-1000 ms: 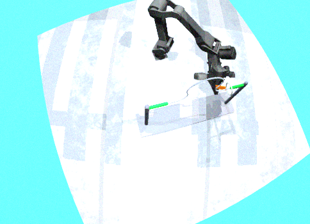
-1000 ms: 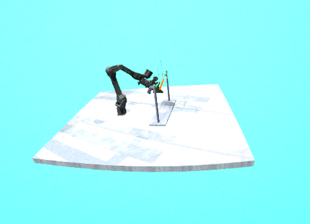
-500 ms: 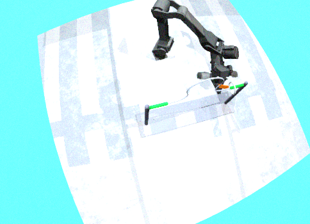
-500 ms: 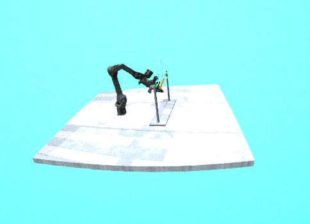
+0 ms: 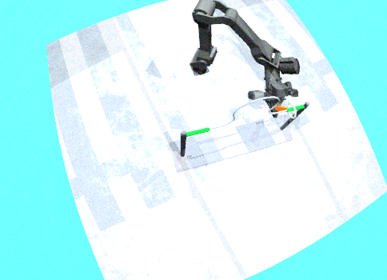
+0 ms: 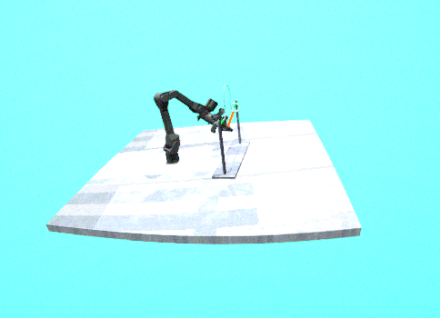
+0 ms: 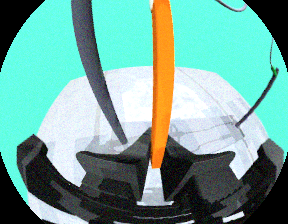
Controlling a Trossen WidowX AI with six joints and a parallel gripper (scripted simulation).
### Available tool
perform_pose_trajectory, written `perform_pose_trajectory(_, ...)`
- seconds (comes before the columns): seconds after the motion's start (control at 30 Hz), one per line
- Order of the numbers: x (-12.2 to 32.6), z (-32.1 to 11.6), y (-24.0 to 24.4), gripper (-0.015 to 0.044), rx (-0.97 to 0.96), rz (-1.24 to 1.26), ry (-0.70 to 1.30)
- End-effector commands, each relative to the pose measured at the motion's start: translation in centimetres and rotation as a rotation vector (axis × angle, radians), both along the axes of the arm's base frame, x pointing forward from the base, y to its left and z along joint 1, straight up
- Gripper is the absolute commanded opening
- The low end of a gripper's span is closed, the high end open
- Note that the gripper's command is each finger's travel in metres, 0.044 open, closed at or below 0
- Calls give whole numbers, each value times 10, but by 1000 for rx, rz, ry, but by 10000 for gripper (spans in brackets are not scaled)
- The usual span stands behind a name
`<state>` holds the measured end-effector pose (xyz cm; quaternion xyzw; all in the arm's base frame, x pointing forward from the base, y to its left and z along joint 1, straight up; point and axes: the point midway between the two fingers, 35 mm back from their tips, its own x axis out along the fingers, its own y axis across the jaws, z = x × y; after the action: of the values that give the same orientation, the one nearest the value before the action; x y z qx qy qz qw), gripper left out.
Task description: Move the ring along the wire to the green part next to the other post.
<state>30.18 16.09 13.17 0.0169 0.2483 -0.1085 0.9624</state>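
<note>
My gripper [image 5: 277,109] [image 6: 222,123] [image 7: 154,130] is shut on the lower end of the orange handle [image 5: 281,108] [image 6: 230,118] [image 7: 160,76]. The handle points away from the fingers up to the thin pale ring [image 5: 294,115]. The ring sits on the green part [image 5: 298,107] of the wire next to the right post [image 5: 289,122] [image 7: 94,63]. The thin grey wire [image 5: 239,109] runs in a curve to the other green part [image 5: 197,130] at the left post [image 5: 183,146]. In the exterior view the posts [image 6: 222,152] [image 6: 238,124] line up one behind the other.
The posts stand on a flat grey base plate [image 5: 240,149] [image 6: 233,168] on the white table. The arm's base [image 5: 201,62] [image 6: 172,148] stands behind the plate. The arm reaches over the plate's right end.
</note>
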Motion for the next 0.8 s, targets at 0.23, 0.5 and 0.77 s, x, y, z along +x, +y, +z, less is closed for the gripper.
perform_pose_trajectory(0.23,-1,-10,-2,-150,-7,-5,3)
perform_pose_trajectory(0.5,-1,-10,-2,-150,-7,-5,3)
perform_pose_trajectory(0.77,-1,-9,-1,-124,-6,-1,3)
